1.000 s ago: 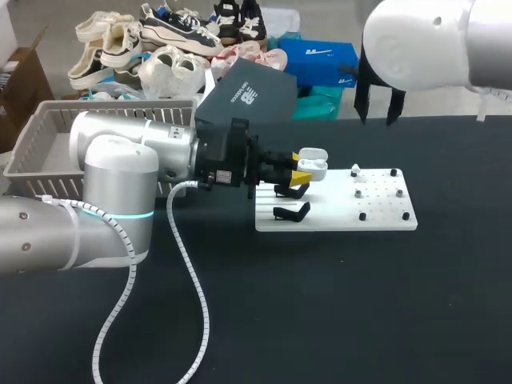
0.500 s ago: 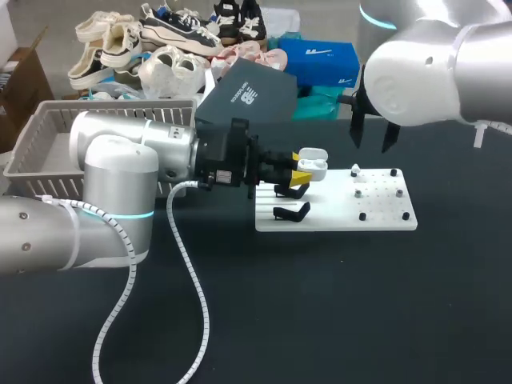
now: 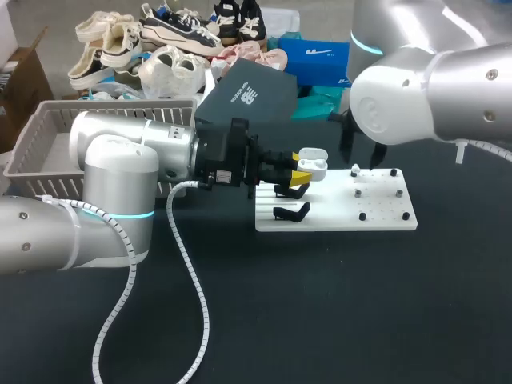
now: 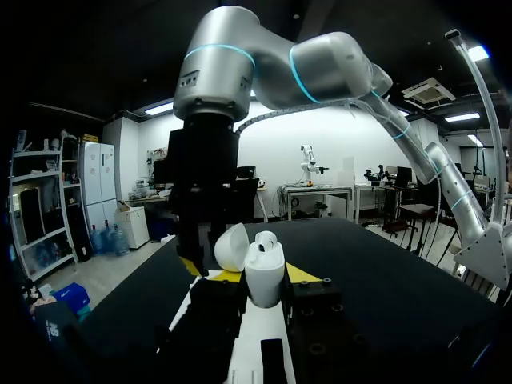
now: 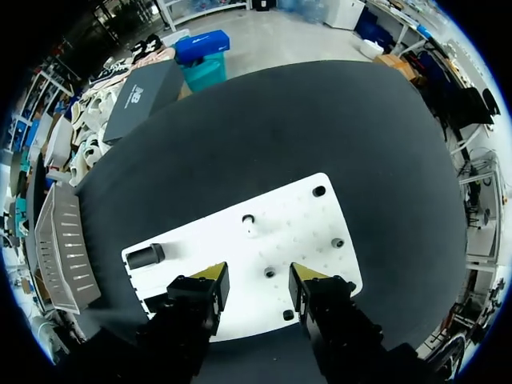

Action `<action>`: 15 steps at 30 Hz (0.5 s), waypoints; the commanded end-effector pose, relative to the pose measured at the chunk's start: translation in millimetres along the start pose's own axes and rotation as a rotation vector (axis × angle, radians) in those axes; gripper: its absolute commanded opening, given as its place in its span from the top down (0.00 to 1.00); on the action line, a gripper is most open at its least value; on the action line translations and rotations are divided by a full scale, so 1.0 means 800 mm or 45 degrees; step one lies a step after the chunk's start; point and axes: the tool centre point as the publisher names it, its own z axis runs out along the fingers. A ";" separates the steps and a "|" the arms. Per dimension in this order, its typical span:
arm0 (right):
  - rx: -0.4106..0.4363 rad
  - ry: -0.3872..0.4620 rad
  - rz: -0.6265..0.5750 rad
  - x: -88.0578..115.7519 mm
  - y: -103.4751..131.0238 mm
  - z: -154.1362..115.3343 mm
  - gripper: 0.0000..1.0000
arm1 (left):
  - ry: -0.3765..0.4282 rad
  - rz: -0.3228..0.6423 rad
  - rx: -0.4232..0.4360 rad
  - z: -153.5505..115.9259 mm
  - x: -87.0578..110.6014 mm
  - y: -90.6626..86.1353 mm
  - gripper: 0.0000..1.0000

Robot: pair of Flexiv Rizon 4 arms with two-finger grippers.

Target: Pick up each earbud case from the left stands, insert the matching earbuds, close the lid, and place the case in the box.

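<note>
Gripping the open earbud case (image 3: pixel 312 166) from two sides with the left jaws, lid tipped back, mouth upward, just over the far black stand (image 3: pixel 290 190) at the left end of the white board (image 3: pixel 384 220). Hovering with the right jaws, spread apart and empty, above the board's right half, close to the small white earbud (image 3: pixel 355 170) on its far peg.

Judged step: fetching that earbud.
- Come straight down so the earbud sits midway between the yellow tips.
- Close softly, since so small and smooth a piece would likely squirt out under a hard pinch.
- Lift clear of the peg before travelling left.
- Hold the case steady and level meanwhile.
- Approach from above the mouth, not across the raised lid.
- Cannot tell from the left wrist view whether the rounded white shape in the case's mouth is an earbud already seated, so check before pressing.

Working on a matte black desk (image 3: pixel 320 320), with a second black stand (image 3: pixel 292 212), vacant, on the near side. Grey basket (image 3: pixel 48 136) at far left, probably the drop-off. Little room between the two wrists once meeting over the case, so keep moves short.
</note>
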 end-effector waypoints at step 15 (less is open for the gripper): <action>-0.042 -0.017 0.134 -0.012 0.011 0.032 0.56 | -0.002 0.001 0.004 0.001 0.001 0.002 1.00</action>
